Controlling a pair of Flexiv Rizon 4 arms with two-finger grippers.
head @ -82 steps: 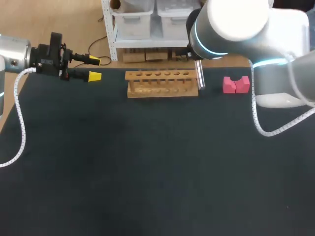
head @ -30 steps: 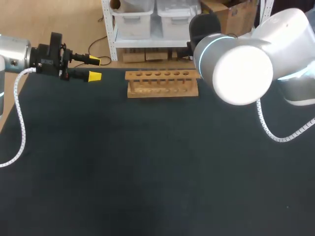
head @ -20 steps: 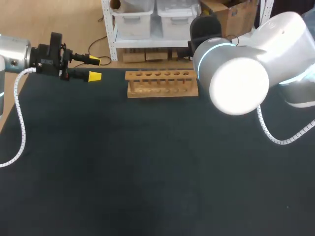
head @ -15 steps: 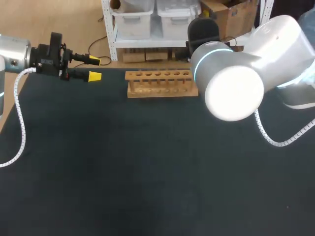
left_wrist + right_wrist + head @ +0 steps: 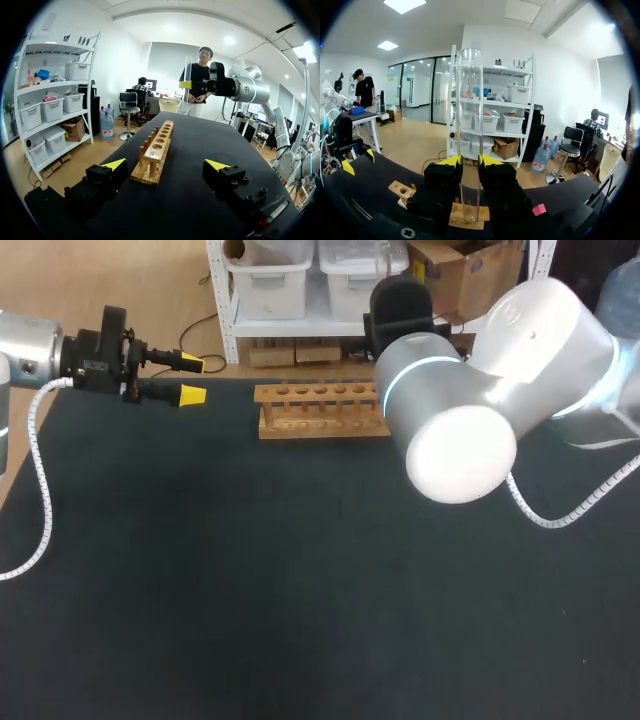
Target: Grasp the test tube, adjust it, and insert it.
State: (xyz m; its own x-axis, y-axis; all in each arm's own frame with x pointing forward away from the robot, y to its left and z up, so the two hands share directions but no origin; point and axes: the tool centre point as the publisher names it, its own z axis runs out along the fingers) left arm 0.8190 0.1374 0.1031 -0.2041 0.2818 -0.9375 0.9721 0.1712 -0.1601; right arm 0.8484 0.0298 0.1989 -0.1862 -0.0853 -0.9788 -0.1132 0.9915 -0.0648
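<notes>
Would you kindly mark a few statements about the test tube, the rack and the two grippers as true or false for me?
1. The right gripper is shut on the test tube. True.
2. The test tube stands in the wooden rack. False: it is held up in the air, clear of the rack.
3. The test tube is held upright. True.
4. The left gripper holds a second tube. False: it is open and empty.
5. The rack stands at the near edge of the table. False: it stands along the far edge.
</notes>
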